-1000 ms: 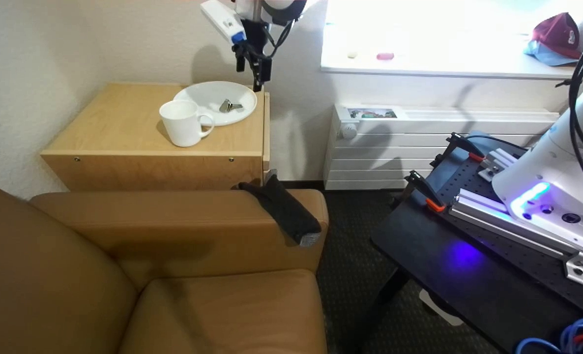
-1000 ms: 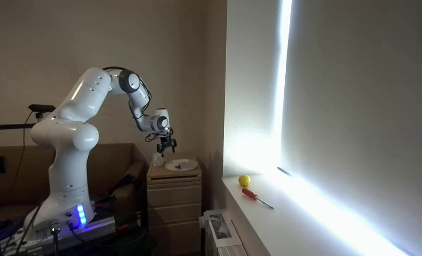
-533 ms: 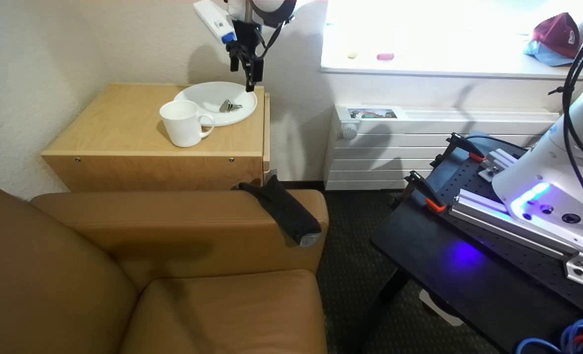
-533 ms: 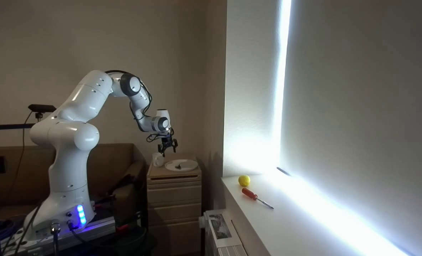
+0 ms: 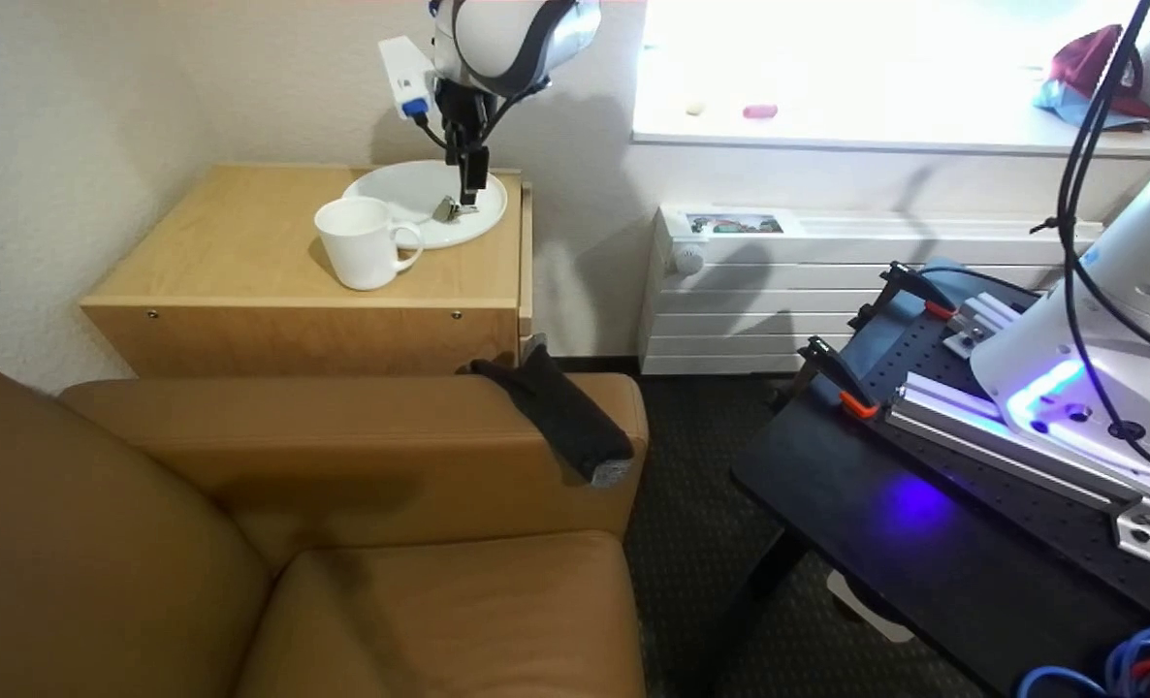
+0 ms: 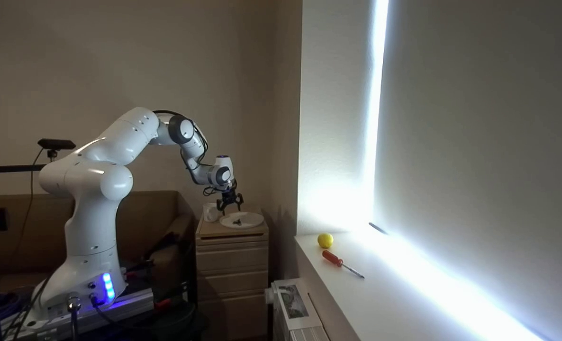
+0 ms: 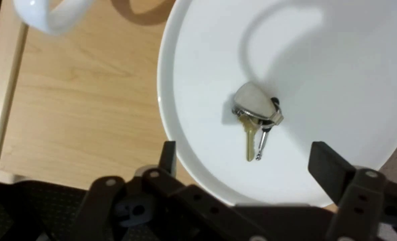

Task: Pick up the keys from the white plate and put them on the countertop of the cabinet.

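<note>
In the wrist view, the keys [image 7: 256,107] are shown resting on the plate [image 7: 205,67], with a brass key [image 7: 250,144] and a thinner silver piece [image 7: 262,142] turned toward the gripper [image 7: 245,155]. The fingers [image 7: 330,170] are held wide apart, and the keys are framed between and just beyond the tips. In both exterior views the gripper is held above the plate; in an exterior view the keys [image 5: 446,210] are partly hidden by a finger, and the gap over them cannot be told. The plate is set on the countertop [image 5: 245,233] of the cabinet [image 5: 303,339], and a mug [image 5: 354,250] is stood upright near it. A dark cloth [image 5: 565,417] is draped over the armrest [image 5: 362,407] of the couch [image 5: 439,601]. On the windowsill [image 6: 366,303], a round yellow thing [image 6: 325,240] and a red-handled screwdriver [image 6: 333,257] are placed near each other, well apart from the cabinet.
</note>
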You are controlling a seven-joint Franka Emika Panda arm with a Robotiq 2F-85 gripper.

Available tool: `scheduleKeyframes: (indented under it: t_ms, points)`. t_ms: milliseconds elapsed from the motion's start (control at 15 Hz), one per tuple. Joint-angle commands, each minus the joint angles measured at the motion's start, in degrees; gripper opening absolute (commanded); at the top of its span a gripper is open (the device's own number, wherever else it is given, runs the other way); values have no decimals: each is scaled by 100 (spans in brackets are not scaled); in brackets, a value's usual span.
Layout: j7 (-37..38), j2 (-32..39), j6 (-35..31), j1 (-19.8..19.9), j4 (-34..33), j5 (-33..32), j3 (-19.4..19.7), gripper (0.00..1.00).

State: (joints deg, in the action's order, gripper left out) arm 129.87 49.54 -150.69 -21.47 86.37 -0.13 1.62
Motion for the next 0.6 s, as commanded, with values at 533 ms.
scheduleKeyframes:
  t_ms: [533]
  points:
    - [853,1001,131,-16,-1329,193,178,100]
